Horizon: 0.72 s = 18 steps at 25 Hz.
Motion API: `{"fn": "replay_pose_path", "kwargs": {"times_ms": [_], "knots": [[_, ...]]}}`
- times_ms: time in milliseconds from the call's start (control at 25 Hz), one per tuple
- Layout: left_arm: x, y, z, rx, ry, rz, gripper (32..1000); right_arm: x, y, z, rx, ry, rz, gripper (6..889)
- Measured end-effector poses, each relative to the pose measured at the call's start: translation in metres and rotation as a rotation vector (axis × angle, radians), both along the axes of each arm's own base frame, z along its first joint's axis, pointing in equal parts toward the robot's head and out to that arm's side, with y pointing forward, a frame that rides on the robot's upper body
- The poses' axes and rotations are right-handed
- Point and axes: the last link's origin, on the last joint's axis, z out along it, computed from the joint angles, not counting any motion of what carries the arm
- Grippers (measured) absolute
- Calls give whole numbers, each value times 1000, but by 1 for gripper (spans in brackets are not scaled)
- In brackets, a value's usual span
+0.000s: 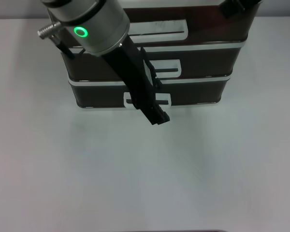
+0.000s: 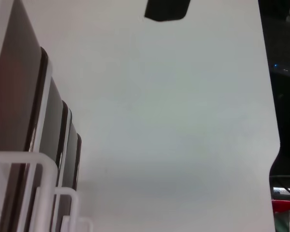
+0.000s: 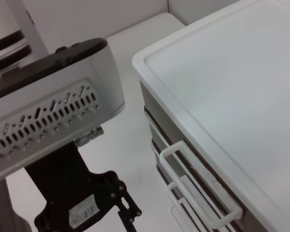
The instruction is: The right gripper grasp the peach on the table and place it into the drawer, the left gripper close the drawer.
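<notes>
The drawer (image 1: 208,26), dark brown with a large white loop handle (image 1: 157,30), is the top one of a three-drawer unit at the table's (image 1: 145,174) far side. In the right wrist view the drawer's handle (image 3: 203,193) sits just under the unit's white lid (image 3: 232,72), and the drawer looks pushed in. The peach is out of view. My left gripper (image 1: 159,118) hangs in front of the lower drawers, shut and holding nothing, on the silver arm with the green ring light (image 1: 80,32). Only a black corner of my right gripper (image 1: 237,7) shows, above the unit's right end.
Two more brown drawers with smaller white handles (image 1: 165,67) sit below the top one. In the left wrist view the drawer fronts (image 2: 48,121) line one side, beside bare white table (image 2: 174,121). The left arm's grey housing (image 3: 53,111) fills much of the right wrist view.
</notes>
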Motion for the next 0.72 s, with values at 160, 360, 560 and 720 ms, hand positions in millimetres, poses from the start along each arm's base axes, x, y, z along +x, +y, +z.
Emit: {"fn": "replay_pose_path", "kwargs": {"times_ms": [160,360,560,720], "knots": [[-3,-1,0,1,-1,7,802,2,-1,0,-1,-2,-6,734],[-12,-3,5,29,-3,16,802,5,-1,-1,-4,-6,-10,734],[-22,-8,10,40,2,33,802,7,-2,-2,-6,-6,-15,734],[-23,-10,12,45,1,34,802,9,-2,-1,-6,-5,-17,734]]}}
